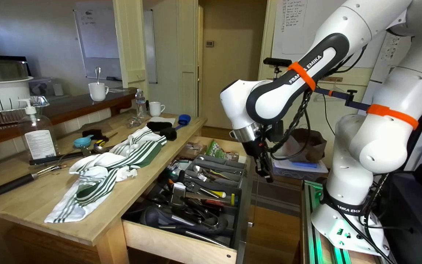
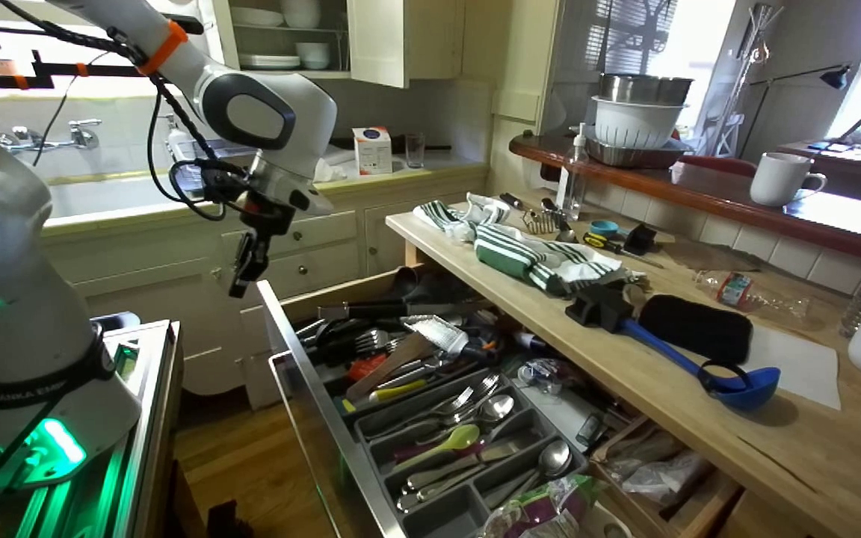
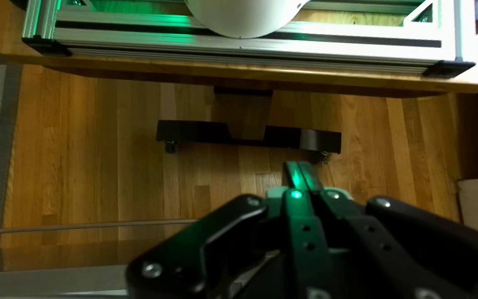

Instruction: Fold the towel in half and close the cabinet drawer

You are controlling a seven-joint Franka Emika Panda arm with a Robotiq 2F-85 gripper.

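Note:
The white towel with green and grey stripes lies crumpled along the wooden counter in both exterior views (image 1: 123,161) (image 2: 509,254). The cabinet drawer stands pulled out, with a grey tray, cutlery and dark utensils inside; its wooden side shows in an exterior view (image 1: 181,244) and its front's top edge shows in an exterior view (image 2: 326,418). My gripper (image 1: 266,178) (image 2: 240,288) points down on the outer side of the drawer front, apart from it. In the wrist view the fingertips (image 3: 301,166) meet with nothing between them. The towel is out of the wrist view.
The counter (image 1: 17,209) also bears a soap pump bottle (image 1: 39,135), a whisk-like tool with a black handle (image 1: 11,186) and a blue ladle (image 2: 744,388). The robot's stand (image 3: 239,62) faces the drawer front (image 3: 48,280), with wood floor between. The drawer's handle bar (image 3: 85,226) protrudes.

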